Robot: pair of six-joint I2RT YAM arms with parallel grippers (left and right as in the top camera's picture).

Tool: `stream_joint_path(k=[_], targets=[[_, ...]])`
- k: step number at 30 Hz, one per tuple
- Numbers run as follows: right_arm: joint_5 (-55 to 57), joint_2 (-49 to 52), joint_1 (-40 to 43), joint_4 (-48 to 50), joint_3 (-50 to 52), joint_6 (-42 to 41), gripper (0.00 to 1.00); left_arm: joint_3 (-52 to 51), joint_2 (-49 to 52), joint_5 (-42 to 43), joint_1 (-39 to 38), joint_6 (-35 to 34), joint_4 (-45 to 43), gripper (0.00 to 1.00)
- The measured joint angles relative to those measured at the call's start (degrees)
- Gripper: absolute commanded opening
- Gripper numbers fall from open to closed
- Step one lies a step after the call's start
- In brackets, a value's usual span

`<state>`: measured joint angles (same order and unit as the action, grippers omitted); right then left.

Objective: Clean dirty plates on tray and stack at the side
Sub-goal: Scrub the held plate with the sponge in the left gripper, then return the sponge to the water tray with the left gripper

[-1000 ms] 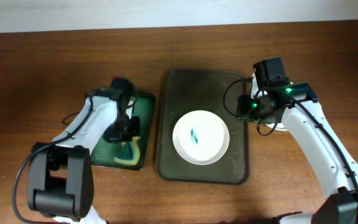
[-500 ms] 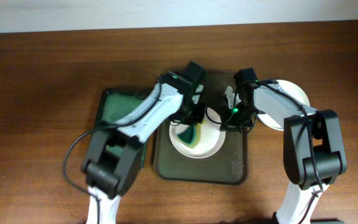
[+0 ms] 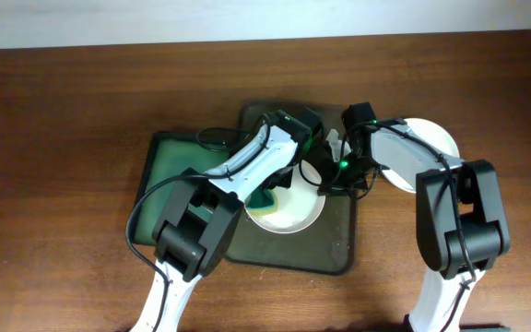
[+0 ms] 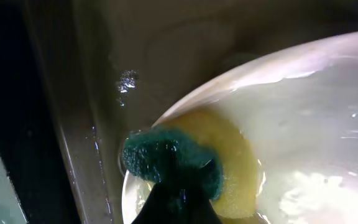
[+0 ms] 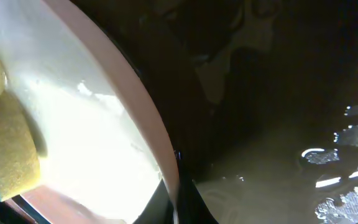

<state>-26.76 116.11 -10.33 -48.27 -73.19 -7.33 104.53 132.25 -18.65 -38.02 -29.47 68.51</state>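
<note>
A white plate (image 3: 295, 205) lies on the dark olive tray (image 3: 289, 254). My left gripper (image 3: 277, 189) is shut on a yellow sponge with a green scouring side (image 3: 265, 207) and presses it on the plate's left part. In the left wrist view the sponge (image 4: 194, 165) sits at the plate's (image 4: 309, 124) rim above the gripper (image 4: 178, 208). My right gripper (image 3: 330, 181) is shut on the plate's right rim. In the right wrist view the rim (image 5: 148, 124) runs down between its jaws (image 5: 178, 208). A second white plate (image 3: 431, 138) lies on the table to the right of the tray.
A bright green tray (image 3: 166, 171) sits left of the olive tray, under my left arm. The olive tray's wet floor shows in the left wrist view (image 4: 166, 43) and the right wrist view (image 5: 291, 162). My arms meet over the tray's upper half.
A second ago my left gripper was at the green tray and my right arm stood off the olive tray. Both then came to the plate, and the sponge has slid toward its left edge.
</note>
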Motion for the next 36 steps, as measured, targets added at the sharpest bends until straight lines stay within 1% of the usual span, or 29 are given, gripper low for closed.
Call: stream_joint_path(k=[1,4,5,6,8,10,12,14,15,18,20,21,23,25,27,28,29,31,32,33,34,35,36], targets=[[0.09,0.00,0.00,-0.09,0.00,-0.02,0.04,-0.07,0.00,1.46,0.07,0.04,-0.61,0.00],[4.13,-0.79,2.64,-2.43,-0.11,-0.20,0.04,-0.17,-0.90,27.45,4.74,6.71,-11.63,0.00],[4.48,-0.81,2.73,-2.49,-0.11,-0.20,0.04,-0.17,-0.17,37.11,4.24,8.55,-14.99,0.00],[4.52,-0.81,2.73,-2.54,-0.11,-0.20,0.04,-0.17,0.44,41.86,1.79,9.35,-15.85,0.00],[4.48,-0.81,2.75,-2.67,-0.11,-0.61,0.04,-0.15,0.55,42.27,-0.11,9.33,-14.91,0.00],[3.69,-0.74,2.34,-2.58,-0.04,-0.52,0.04,0.39,0.55,39.28,0.22,9.29,-11.85,0.00],[1.75,-0.33,0.68,-1.60,0.00,-0.39,0.04,1.22,0.28,30.97,0.39,7.85,-5.95,0.00],[1.11,-0.22,0.15,-1.36,0.00,-0.42,0.04,1.31,-0.04,14.69,1.88,4.87,0.81,0.00],[1.07,-0.22,0.15,-1.33,0.00,-0.39,0.04,1.16,-0.02,9.64,3.21,4.04,2.47,0.00],[-1.11,0.31,-0.46,-0.66,0.00,-0.44,0.04,1.05,0.09,6.80,3.96,2.36,4.04,0.00],[-1.22,0.35,-0.52,-0.66,0.00,-0.42,0.04,1.01,0.15,7.13,4.02,1.84,4.04,0.00],[-1.22,0.35,-0.52,-0.68,0.00,-0.46,0.04,0.96,0.15,10.23,4.79,2.23,3.13,0.00],[-0.35,0.31,-0.09,-1.62,-0.07,-0.50,0.04,0.66,-0.20,21.35,7.43,5.70,0.48,0.00],[2.14,-0.31,1.77,-3.10,-0.04,-0.46,0.04,0.44,-0.28,29.66,7.98,8.02,-3.89,0.00],[3.15,-0.46,2.14,-3.45,-0.04,-0.42,0.04,0.31,-0.20,35.39,5.77,9.16,-7.23,0.00],[3.15,-0.46,2.14,-3.45,-0.04,-0.37,0.04,0.28,0.04,38.16,3.34,9.79,-7.93,0.00],[3.15,-0.46,2.14,-3.48,-0.04,-0.35,0.04,0.28,0.33,39.54,1.25,10.29,-7.43,0.00],[3.19,-0.46,2.14,-3.63,-0.07,-0.22,0.04,0.79,0.50,40.63,1.40,11.17,-4.79,0.00],[3.32,-0.57,2.10,-3.78,-0.07,-0.17,0.04,1.53,0.85,41.20,1.84,12.72,-0.74,0.00],[3.56,-0.92,1.81,-3.93,0.11,-0.17,0.04,2.67,0.98,40.37,2.27,14.10,4.46,0.00],[3.91,-1.20,1.60,-3.96,0.28,-0.17,0.04,3.61,0.92,39.17,2.56,14.58,6.51,0.00],[4.52,-1.95,1.31,-4.00,0.66,-0.20,0.04,4.00,0.22,36.98,3.06,14.99,8.31,0.00],[5.57,-3.52,0.90,-4.57,1.46,-0.39,0.04,4.00,-2.64,32.76,4.48,15.21,11.17,0.00]])
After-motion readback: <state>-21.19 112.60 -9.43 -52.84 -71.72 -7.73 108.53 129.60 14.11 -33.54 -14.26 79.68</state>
